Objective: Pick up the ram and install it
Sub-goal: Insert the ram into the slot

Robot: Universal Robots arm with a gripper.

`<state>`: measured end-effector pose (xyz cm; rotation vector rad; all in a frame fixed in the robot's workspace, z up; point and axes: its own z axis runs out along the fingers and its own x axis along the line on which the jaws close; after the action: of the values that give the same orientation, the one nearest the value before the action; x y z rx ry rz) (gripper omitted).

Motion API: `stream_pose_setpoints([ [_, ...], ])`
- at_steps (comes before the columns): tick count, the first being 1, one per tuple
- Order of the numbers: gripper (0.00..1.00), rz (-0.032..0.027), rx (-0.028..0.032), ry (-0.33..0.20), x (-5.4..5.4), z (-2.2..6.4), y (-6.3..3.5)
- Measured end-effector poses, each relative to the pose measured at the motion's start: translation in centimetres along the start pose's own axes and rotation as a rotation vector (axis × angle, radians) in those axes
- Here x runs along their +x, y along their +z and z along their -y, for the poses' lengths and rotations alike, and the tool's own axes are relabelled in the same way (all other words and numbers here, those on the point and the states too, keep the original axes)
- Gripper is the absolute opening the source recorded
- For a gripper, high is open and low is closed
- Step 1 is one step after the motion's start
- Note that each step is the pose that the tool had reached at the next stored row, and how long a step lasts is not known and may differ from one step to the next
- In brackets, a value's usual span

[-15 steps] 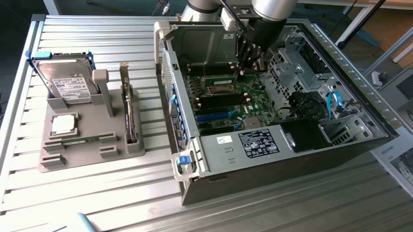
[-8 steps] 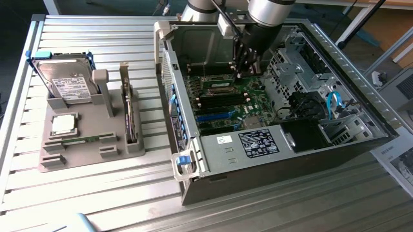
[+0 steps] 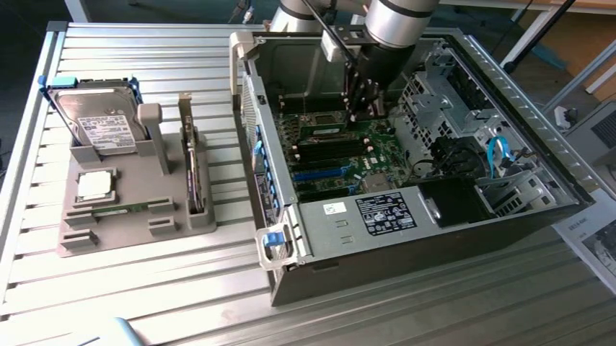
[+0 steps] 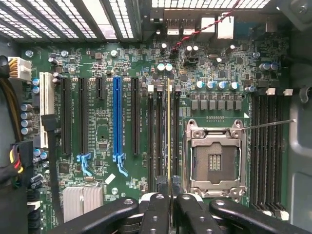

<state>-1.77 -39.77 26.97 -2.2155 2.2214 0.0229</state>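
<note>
The ram [image 4: 169,126] is inside the open case [image 3: 318,249], held in the gripper [image 4: 169,195]. The wrist view shows it edge-on, as a thin pale line standing on its long edge. Its long axis runs parallel to the black memory slots [image 4: 159,131] on the motherboard [image 4: 97,63], and to the blue slot [image 4: 117,119] further off. It sits in line with the group of memory slots between the blue slot and the CPU socket [image 4: 217,156]. One end is at the fingers and the other points away toward the row of ports [image 4: 195,27] at the board's edge. I cannot tell whether its lower edge is already in a slot or just above one.

The fingers [image 4: 155,214] are drawn nearly together, one on each flat face of the ram, gripping it.

In the exterior view the arm [image 3: 394,21] comes down into the case from above, with the gripper low over the board.

Outside the case, well apart on the exterior view's left, a grey holder [image 3: 135,231] rests on the slatted table [image 3: 144,288]. It carries an upright hard drive [image 3: 97,122] and a square processor chip [image 3: 97,186] lying flat in front of it.
</note>
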Motion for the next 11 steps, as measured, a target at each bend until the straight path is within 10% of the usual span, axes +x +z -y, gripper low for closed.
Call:
stream_pose_setpoints([
  [11, 0.12, -0.0001, 0.0, 0.001, 0.0, -0.18, 1.27],
])
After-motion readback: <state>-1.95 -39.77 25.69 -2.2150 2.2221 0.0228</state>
